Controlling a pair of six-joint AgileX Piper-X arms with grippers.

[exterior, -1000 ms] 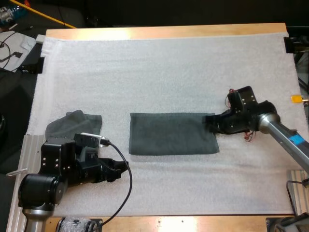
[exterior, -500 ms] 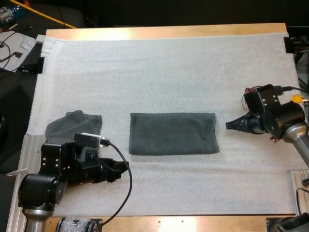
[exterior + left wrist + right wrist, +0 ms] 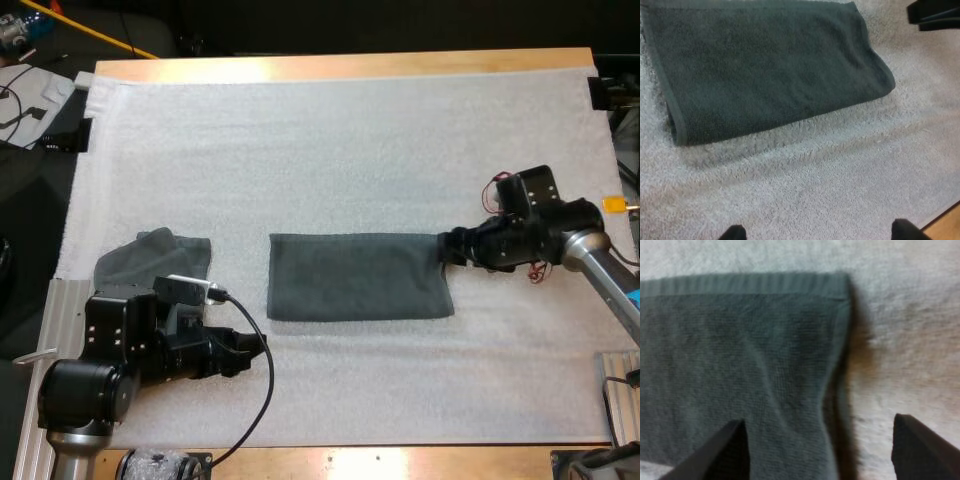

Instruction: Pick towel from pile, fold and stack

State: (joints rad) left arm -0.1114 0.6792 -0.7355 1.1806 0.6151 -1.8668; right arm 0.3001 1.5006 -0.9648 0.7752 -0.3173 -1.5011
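A dark grey-green towel (image 3: pixel 358 277), folded into a flat rectangle, lies in the middle of the white mat (image 3: pixel 330 140). My right gripper (image 3: pixel 447 250) is at its right edge. In the right wrist view the fingers (image 3: pixel 725 450) stand apart: one is over the towel (image 3: pixel 740 350), the other over bare mat, with the towel's hemmed edge between them. A crumpled towel (image 3: pixel 155 258) lies at the left of the mat, just beyond my left arm. My left gripper (image 3: pixel 250 350) is open near the table's front, short of the folded towel (image 3: pixel 765 70), with nothing between its fingers.
The wooden table edge (image 3: pixel 340 66) runs along the far side of the mat. Bare mat lies beyond the folded towel and in front of it. The other arm's gripper (image 3: pixel 935 15) shows past the towel's far corner in the left wrist view.
My right gripper drew back to the right, shut, then came back to the folded towel's right edge with its fingers apart. The left arm and both towels have not moved.
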